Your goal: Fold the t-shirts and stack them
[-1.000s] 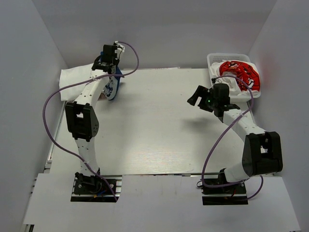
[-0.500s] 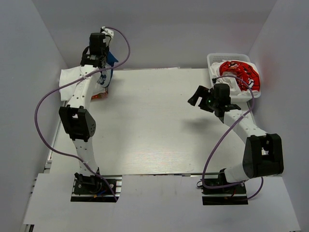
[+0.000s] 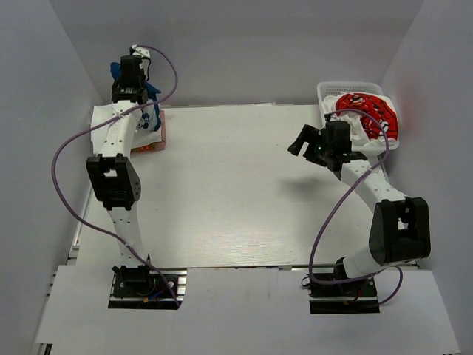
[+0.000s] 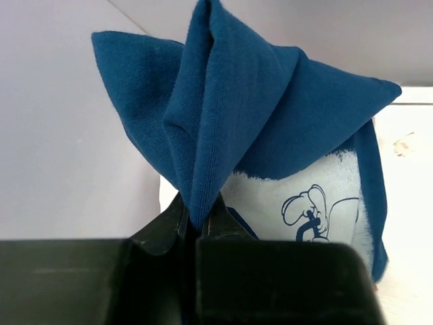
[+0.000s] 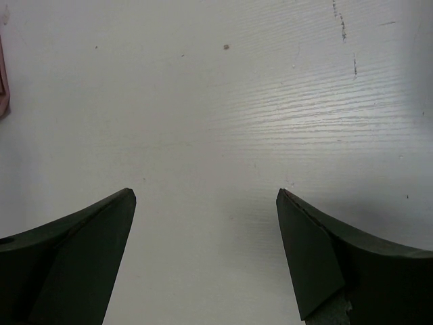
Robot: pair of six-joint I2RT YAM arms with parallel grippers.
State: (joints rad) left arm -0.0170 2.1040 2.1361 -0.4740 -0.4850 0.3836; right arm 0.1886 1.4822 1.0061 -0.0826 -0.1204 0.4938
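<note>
1 navy t-shirt (image 4: 270, 122) clamped in left pincer (image 4: 196, 230), bunched beyond it; right pincer (image 5: 205, 196) agape.

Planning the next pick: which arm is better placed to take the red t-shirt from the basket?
Right. The right claw is open and empty, just beside the basket holding the red t-shirt. The left claw is shut on the navy t-shirt at the far left corner.

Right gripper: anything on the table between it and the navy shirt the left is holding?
No. In the top view, only bare table lies between the right gripper and the navy shirt.
</note>
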